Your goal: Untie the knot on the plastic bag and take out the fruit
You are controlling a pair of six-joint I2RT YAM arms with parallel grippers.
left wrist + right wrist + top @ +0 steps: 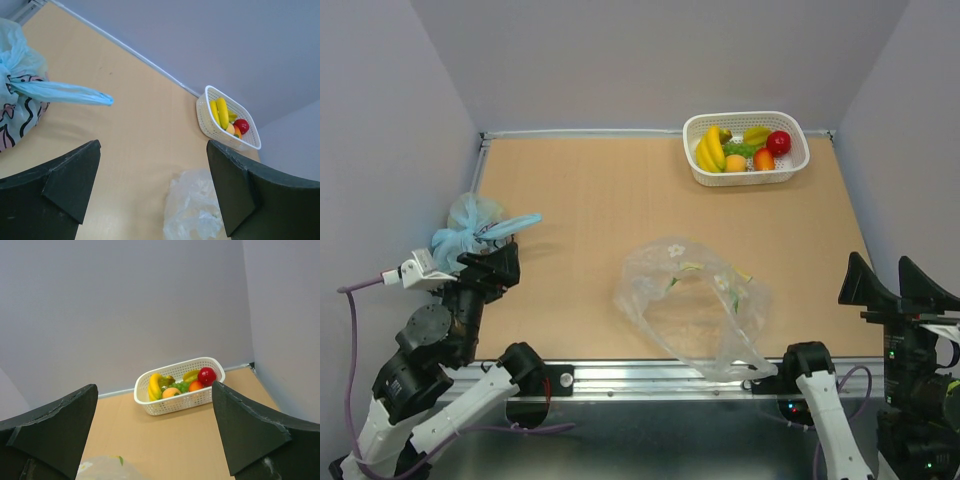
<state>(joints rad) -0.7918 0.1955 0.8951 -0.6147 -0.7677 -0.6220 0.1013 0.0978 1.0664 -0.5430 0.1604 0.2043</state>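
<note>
At nine o'clock, the left gripper [492, 262] hangs wide and empty beside a light-blue bag [468, 225]. The plastic bag [690, 305] lies slack toward six o'clock, apparently untied and emptied. The fruit [740, 148] sits in a white basket [745, 178] at one o'clock. The right gripper [882, 268], at four o'clock, gapes empty. The job looks done, and little seems left but to pull both arms clear.

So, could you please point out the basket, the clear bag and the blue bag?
basket [745, 178], top view, on its front wall.
clear bag [692, 305], top view, on its crumpled middle.
blue bag [468, 225], top view, on its body.
</note>
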